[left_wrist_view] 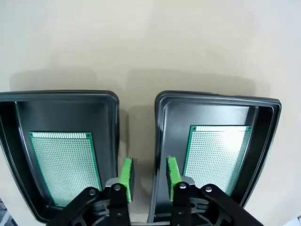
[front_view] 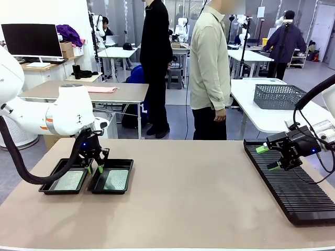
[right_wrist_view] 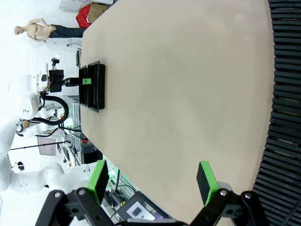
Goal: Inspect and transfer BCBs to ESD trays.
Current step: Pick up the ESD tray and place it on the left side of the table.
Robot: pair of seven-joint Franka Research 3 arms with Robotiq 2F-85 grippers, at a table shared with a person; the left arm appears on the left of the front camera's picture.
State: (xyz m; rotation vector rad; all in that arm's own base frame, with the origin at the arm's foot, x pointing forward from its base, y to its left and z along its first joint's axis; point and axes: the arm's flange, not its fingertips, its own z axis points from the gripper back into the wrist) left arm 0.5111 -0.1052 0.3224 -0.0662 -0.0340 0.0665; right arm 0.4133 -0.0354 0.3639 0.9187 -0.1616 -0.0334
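Two black ESD trays sit side by side at the table's left, the left tray (front_view: 50, 184) (left_wrist_view: 66, 110) and the right tray (front_view: 127, 170) (left_wrist_view: 211, 110). Each holds one green BCB lying flat: one (front_view: 69, 180) (left_wrist_view: 63, 162) in the left tray, the other (front_view: 116, 179) (left_wrist_view: 214, 155) in the right. My left gripper (front_view: 95, 168) (left_wrist_view: 148, 172) hangs just above the two inner rims, fingers apart, nothing between them. My right gripper (front_view: 269, 157) (right_wrist_view: 151, 181) stands wide open and empty over the far end of the black ribbed rack (front_view: 293, 188) (right_wrist_view: 284, 94).
The rack runs along the table's right edge. Bare tan tabletop (front_view: 188, 193) stretches between trays and rack. A person in a pale shirt (front_view: 209, 68) stands at the far side, hands down. Both trays (right_wrist_view: 94, 84) appear small and far off in the right wrist view.
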